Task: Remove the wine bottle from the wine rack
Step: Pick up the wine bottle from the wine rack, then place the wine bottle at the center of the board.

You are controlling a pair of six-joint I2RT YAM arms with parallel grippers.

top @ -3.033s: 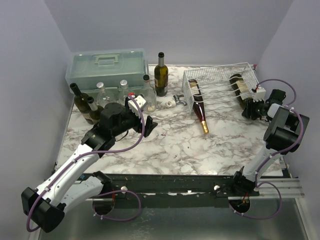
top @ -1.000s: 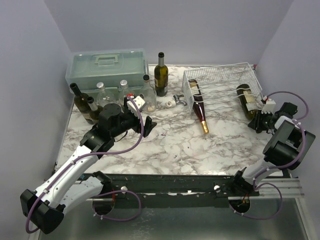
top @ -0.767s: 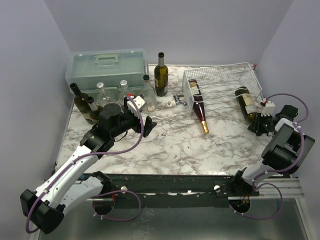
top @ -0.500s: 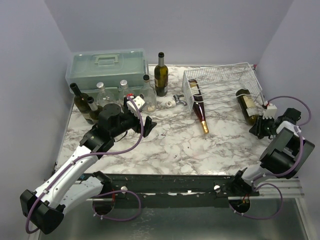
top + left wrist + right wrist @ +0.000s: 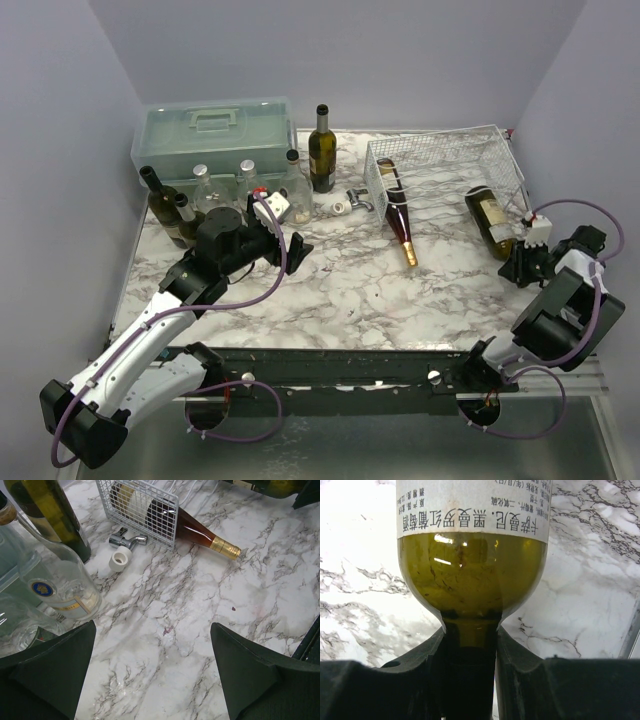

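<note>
Marbled desk (image 5: 330, 290): left of the wine rack (image 5: 440, 160), the left end effector (image 5: 152, 675) hovers spread. At the rack's near right corner, the right end effector (image 5: 470, 647) pinches the green wine bottle (image 5: 489, 220) by its neck. Best drawn clear along its axis, level.

Even, bright overhead light; soft shadows on the counter (image 5: 330, 290). Small glare spots on the green bottle (image 5: 470, 570); near gripper fingers (image 5: 50, 672) blur.

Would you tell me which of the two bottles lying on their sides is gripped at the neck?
The olive-green bottle with the white label, on the right: the right gripper is shut on its neck. The gold-capped bottle lies untouched.
</note>
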